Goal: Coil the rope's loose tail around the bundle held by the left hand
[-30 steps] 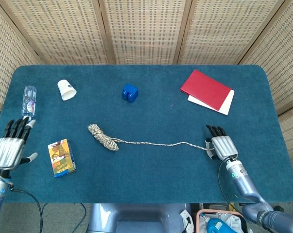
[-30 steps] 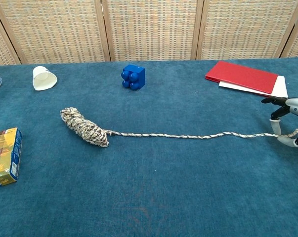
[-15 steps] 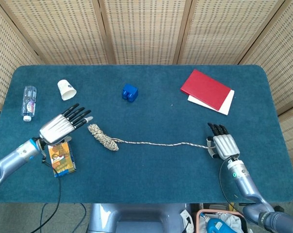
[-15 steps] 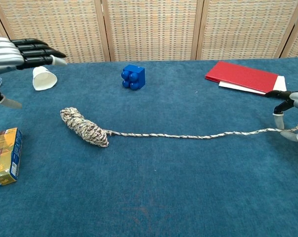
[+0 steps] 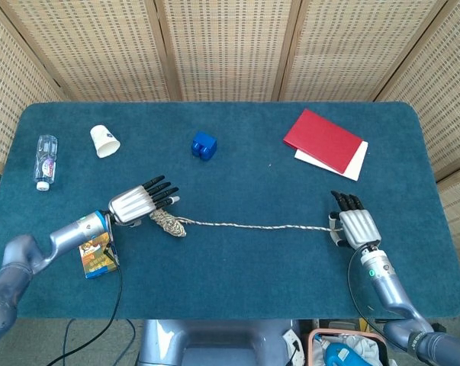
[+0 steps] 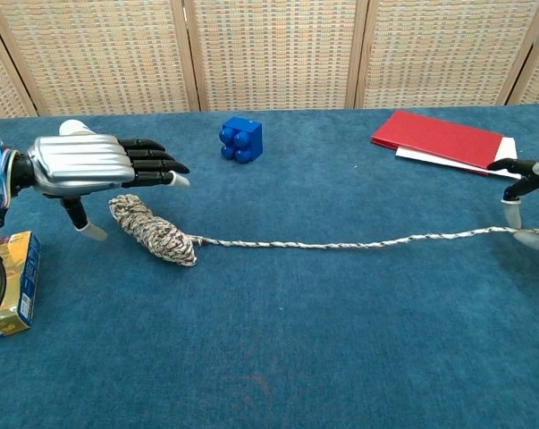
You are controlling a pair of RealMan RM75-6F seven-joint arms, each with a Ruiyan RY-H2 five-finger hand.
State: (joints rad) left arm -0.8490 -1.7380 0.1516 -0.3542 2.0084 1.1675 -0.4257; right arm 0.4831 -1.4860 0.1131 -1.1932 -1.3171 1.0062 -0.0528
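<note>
The rope bundle (image 5: 167, 221) (image 6: 153, 231) lies on the blue table, left of centre. My left hand (image 5: 138, 203) (image 6: 90, 165) hovers just above its left end, palm down and fingers stretched out, holding nothing. The loose tail (image 5: 252, 226) (image 6: 341, 243) runs nearly straight to the right from the bundle. My right hand (image 5: 355, 226) (image 6: 528, 183) pinches the tail's far end near the table's right side, and that end is lifted slightly off the cloth. Only a small part of the right hand shows at the edge of the chest view.
A white cup (image 5: 104, 140) and a water bottle (image 5: 45, 160) sit at the far left. A blue block (image 5: 204, 146) (image 6: 241, 139) stands behind the rope. A red book on white paper (image 5: 323, 140) (image 6: 439, 138) lies at the back right. A snack box (image 5: 96, 250) (image 6: 5, 281) lies near my left forearm.
My left hand swept in from the table's left edge to just above the bundle. The right hand drew a little to the right with the tail, straightening it.
</note>
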